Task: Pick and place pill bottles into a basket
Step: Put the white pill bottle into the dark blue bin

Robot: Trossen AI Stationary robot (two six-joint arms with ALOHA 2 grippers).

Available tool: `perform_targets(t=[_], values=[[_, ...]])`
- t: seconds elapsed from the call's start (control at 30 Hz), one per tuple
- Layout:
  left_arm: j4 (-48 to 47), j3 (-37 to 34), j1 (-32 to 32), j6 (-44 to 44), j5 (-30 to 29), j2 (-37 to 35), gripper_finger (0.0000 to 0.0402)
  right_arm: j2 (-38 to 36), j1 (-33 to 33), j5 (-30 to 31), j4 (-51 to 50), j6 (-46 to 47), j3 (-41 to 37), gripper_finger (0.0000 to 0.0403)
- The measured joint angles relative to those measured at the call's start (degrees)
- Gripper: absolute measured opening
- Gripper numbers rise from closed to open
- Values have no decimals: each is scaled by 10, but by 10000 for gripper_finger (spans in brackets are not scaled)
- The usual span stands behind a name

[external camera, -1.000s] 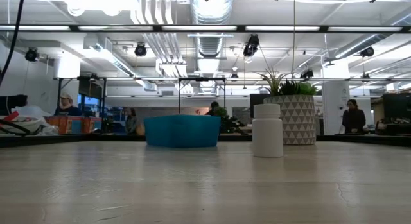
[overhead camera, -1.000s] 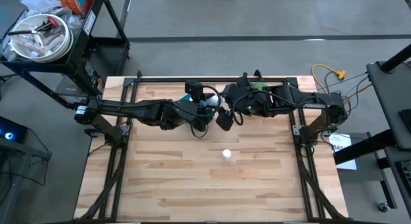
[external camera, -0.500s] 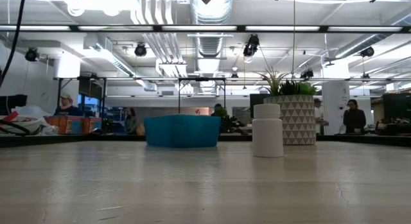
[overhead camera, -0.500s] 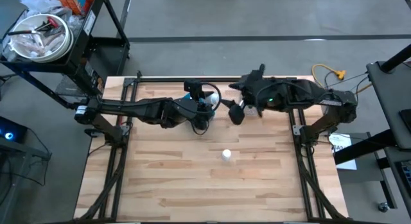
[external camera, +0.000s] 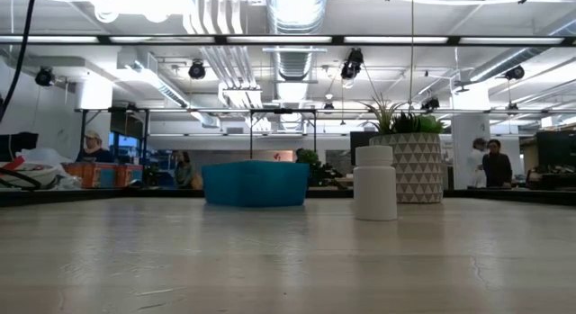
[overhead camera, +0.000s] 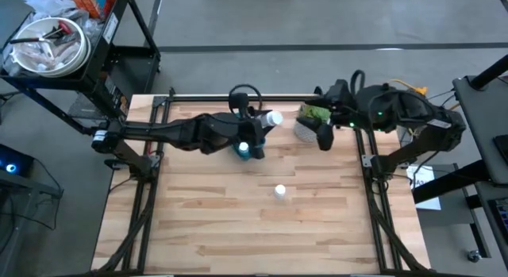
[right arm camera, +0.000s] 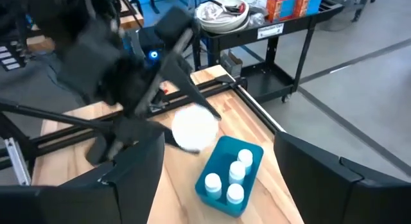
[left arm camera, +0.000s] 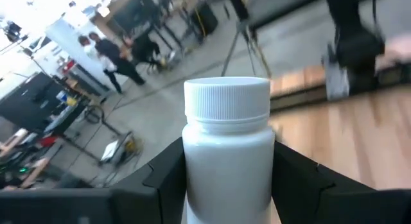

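Three pill bottles (right arm camera: pixel 226 179) lie in the basket (right arm camera: pixel 255 153) at the far desk (overhead camera: pixel 198 221); the left gripper (overhead camera: pixel 258 125) clamps a fourth bottle (left arm camera: pixel 228 153) above it; another bottle (overhead camera: pixel 279 191) waits mid-desk; the right gripper (overhead camera: pixel 324 139), jaws spread and empty, hangs just right of centre

From my remote station: the desk (overhead camera: pixel 238 221) is pale butcher-block wood, planks lying in visible strips, its finish matt and lightly scuffed in the low view. The pill bottle (left arm camera: pixel 228 153) in my left tool (overhead camera: pixel 255 132) is smooth white plastic with a soft sheen, its cap finely ribbed around the edge. The basket (right arm camera: pixel 226 176) is bright blue plastic, smooth-walled and faintly glossy. The left tool's fingers (left arm camera: pixel 164 179) read as matt black plastic. The plant pot (external camera: pixel 419 167) shows a white faceted surface with a triangle pattern. The desk's frame (overhead camera: pixel 147 201) is dark-painted metal tubing.
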Motion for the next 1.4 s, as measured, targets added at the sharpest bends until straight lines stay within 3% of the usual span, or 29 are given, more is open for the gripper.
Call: perform_targets(t=[0.13,0.37,0.57,0.73,0.9,1.03,1.23,1.4], values=[[64,0,2,-31,30,-1,166,-46,16,2,44,17,-73,276],[134,0,14,-140,72,-2,166,-125,57,12,264,-18,-215,267],[199,0,19,-248,84,-3,166,-150,74,33,313,-24,-284,265],[260,0,22,-336,79,-3,166,-141,95,109,352,-97,-305,259],[296,-1,32,-439,55,-2,166,-110,117,239,395,-281,-305,249],[332,-3,44,-531,54,5,166,-81,113,303,467,-389,-302,247],[402,-4,56,-643,47,21,166,-61,97,313,560,-434,-306,248],[477,-5,56,-652,39,43,166,-56,93,305,621,-473,-311,256]])
